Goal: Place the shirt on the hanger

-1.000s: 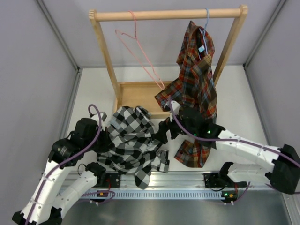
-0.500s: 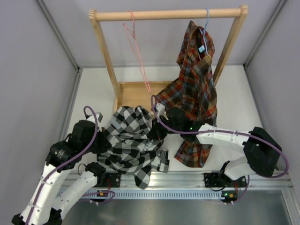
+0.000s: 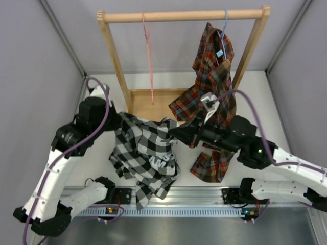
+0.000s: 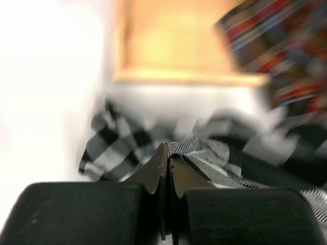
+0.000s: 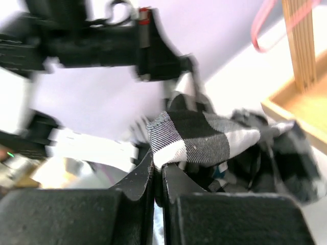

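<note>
The right jaws had just closed on a fold of the shirt (image 3: 145, 153); the left jaws pinched its other edge. Now it hung stretched between them, in front of the hanger (image 3: 149, 61), probably ready for threading.

A robotics lab: grey partition walls (image 3: 30, 76) enclose a white table (image 3: 255, 92) bearing 2 arms (image 3: 56, 163) (image 3: 291, 168).

The hanger (image 3: 149, 61) hangs unobstructed, the plaid shirt (image 3: 213, 81) well right.
</note>
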You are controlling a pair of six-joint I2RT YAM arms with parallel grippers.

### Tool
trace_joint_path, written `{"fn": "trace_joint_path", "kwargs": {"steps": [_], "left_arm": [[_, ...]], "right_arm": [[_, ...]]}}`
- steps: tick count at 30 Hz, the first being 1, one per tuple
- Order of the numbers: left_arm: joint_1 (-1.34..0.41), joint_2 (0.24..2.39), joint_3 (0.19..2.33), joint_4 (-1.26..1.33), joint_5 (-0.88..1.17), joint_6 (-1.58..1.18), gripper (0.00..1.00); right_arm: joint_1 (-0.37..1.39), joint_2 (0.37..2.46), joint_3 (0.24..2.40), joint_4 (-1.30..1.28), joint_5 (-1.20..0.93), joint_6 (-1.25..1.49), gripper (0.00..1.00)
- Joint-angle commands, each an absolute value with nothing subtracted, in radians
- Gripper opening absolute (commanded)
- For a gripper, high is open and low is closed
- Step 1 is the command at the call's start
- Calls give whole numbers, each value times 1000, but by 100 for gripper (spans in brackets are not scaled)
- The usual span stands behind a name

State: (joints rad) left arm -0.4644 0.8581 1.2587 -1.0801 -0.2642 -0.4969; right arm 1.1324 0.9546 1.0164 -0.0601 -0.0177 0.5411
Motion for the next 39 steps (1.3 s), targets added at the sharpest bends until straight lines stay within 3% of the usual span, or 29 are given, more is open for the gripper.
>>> {"fn": "trace_joint_path", "kwargs": {"steps": [1,5,8,13,16,21,28,29,30,31,32,37,39], "left_arm": [[-460,1002,1493,-861,-232,-326,0],[-460,1143,1834,-857,-20,-232,0],[-460,1163,1879,-858,40,-212,0],[-462,1065,1613,-857,-101,-265,0],[-462,988,1377,-882,-325,-386,0],[-440,998,1128,-957,-610,-583,0],[-175,1152,1032,-861,-505,-584,0],[-169,1152,1051,-864,-491,-583,10],[-169,1143,1057,-864,-471,-581,27],[-169,1103,1060,-864,-424,-581,53],[-169,1073,1061,-865,-396,-577,96],[-170,777,1002,-867,-207,-580,98],[-170,613,962,-855,-129,-580,98]], "right_arm": [[1209,853,1172,-178,167,609,0],[1279,865,1389,-279,158,592,0],[1289,894,1474,-353,138,592,0],[1293,936,1490,-359,136,604,0],[1293,1003,1448,-333,170,601,0],[1295,1126,1306,-267,379,641,0],[1296,1362,1200,-157,659,733,0],[1295,1383,1204,-153,681,742,0],[1295,1426,1210,-146,707,755,0],[1290,1446,1218,-147,716,759,0],[1289,1465,1236,-146,727,770,0],[1269,1565,1273,-109,687,787,2],[1269,1594,1285,-89,649,788,13]]}}
